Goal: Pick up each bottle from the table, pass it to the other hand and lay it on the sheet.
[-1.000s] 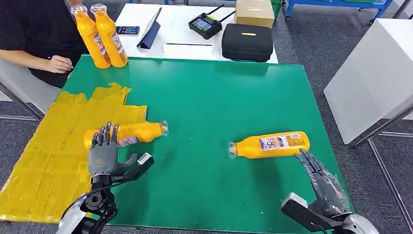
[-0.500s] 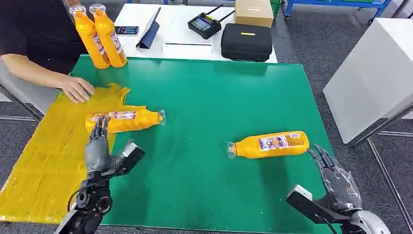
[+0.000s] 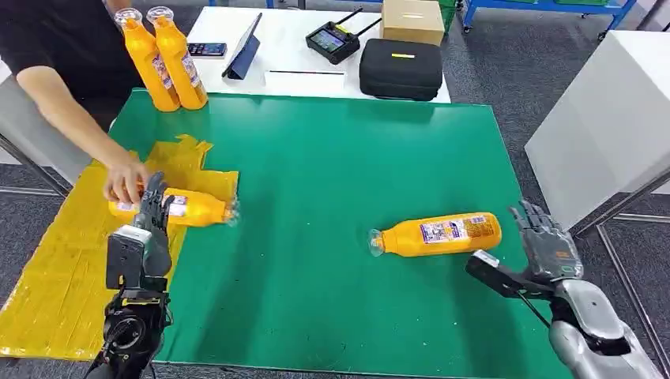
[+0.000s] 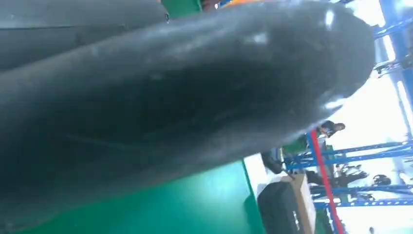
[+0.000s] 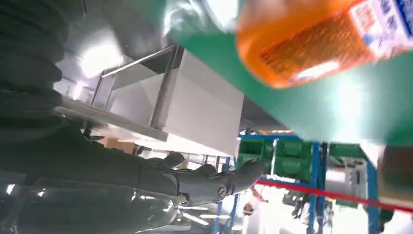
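A green surface [image 3: 340, 181] stands on grey carpet, with a white table at its far edge and a white cabinet off its right edge.

From the head view, a crumpled yellow sheet [image 3: 71, 260] covers the surface's left edge. One orange bottle [image 3: 175, 208] lies on its side on the sheet, cap pointing toward the middle, and a person's hand [image 3: 125, 180] rests on its base end. The robot's left hand [image 3: 141, 241] hovers just near of that bottle, fingers stretched toward it and holding nothing. A second orange bottle [image 3: 438, 234] lies on its side near the right edge, cap pointing left. The right hand [image 3: 545, 245] is raised just beside that bottle's base, fingers spread and empty. Two more orange bottles [image 3: 162, 55] stand upright at the far left corner. The white table carries a black case [image 3: 401, 69], a cardboard box [image 3: 412, 20], a controller [image 3: 333, 39] and a tablet [image 3: 243, 46].

In the left wrist view, a blurred dark shape covers most of the picture, with green surface beyond.

In the right wrist view, the right hand's fingers [image 5: 214, 183] stretch out with nothing in them, apart from the orange bottle's blurred base.
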